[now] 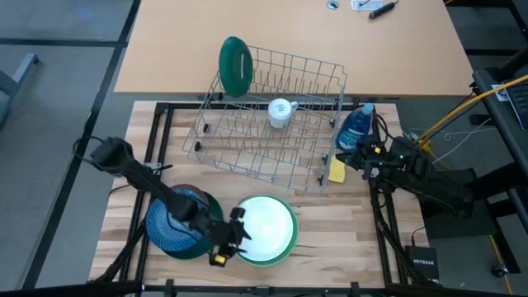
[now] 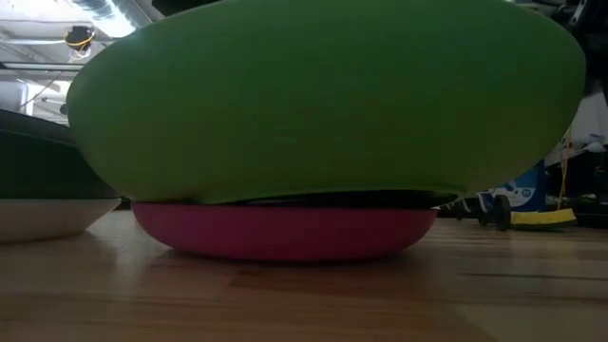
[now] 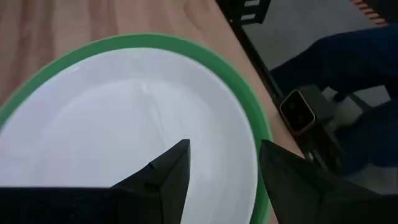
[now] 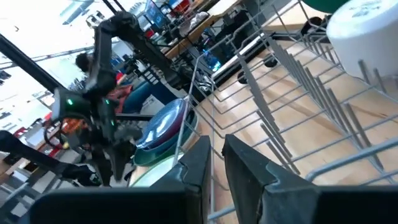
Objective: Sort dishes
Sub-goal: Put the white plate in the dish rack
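Observation:
A light green bowl (image 1: 276, 247) with a white inside sits at the near middle of the table. In the low view this bowl (image 2: 323, 95) rests on a pink dish (image 2: 285, 233). My left gripper (image 3: 224, 168) hovers open above the bowl's near-left rim, one finger over the inside, one outside; I see no touch. Left of it, a blue bowl (image 1: 169, 219) lies in a dark green one. A dark green plate (image 1: 235, 64) stands in the wire rack (image 1: 264, 132), which also holds a white cup (image 1: 281, 111). My right gripper (image 4: 214, 162) is moving by the rack's right end, its fingers a narrow gap apart.
A blue soap bottle (image 1: 356, 128) and a yellow sponge (image 1: 337, 171) sit at the rack's right end, close to my right gripper (image 1: 351, 157). Bare wood lies near the table's front right. A black frame edges the table. A person's blue trouser legs show beyond the table edge.

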{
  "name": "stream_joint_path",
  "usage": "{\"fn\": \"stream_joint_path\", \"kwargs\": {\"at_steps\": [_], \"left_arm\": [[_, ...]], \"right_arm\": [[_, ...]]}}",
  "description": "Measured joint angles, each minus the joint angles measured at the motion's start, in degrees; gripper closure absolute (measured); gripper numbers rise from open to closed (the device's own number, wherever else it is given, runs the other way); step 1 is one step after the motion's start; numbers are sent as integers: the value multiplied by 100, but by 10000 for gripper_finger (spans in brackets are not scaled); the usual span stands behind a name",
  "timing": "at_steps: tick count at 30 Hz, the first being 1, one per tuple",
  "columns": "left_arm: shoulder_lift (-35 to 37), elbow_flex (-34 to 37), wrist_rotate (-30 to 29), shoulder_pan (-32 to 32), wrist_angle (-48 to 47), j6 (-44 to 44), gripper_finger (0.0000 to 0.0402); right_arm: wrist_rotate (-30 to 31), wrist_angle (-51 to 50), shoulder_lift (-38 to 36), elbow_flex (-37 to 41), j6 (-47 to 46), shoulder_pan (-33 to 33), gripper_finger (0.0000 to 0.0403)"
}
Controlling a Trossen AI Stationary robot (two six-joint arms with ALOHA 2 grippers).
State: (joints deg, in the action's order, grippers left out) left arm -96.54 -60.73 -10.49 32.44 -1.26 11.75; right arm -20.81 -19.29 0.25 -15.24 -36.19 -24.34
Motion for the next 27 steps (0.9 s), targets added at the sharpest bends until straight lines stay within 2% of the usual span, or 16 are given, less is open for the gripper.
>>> {"fn": "stream_joint_path", "kwargs": {"at_steps": [5, 13, 21, 27], "left_arm": [[-410, -1, -28, 19, 832, 320, 221], [-569, 0, -207, 9, 1250, 312, 221], [-572, 0, -304, 9, 1342, 276, 221], [-572, 0, -497, -6, 1344, 5, 221]], "right_arm": [[-184, 654, 0, -3, -24, 0, 350], [-565, 2145, 0, -20, -21, 0, 350], [-575, 2674, 1, -27, -20, 0, 350], [-463, 2706, 304, -808, 285, 0, 350]]}}
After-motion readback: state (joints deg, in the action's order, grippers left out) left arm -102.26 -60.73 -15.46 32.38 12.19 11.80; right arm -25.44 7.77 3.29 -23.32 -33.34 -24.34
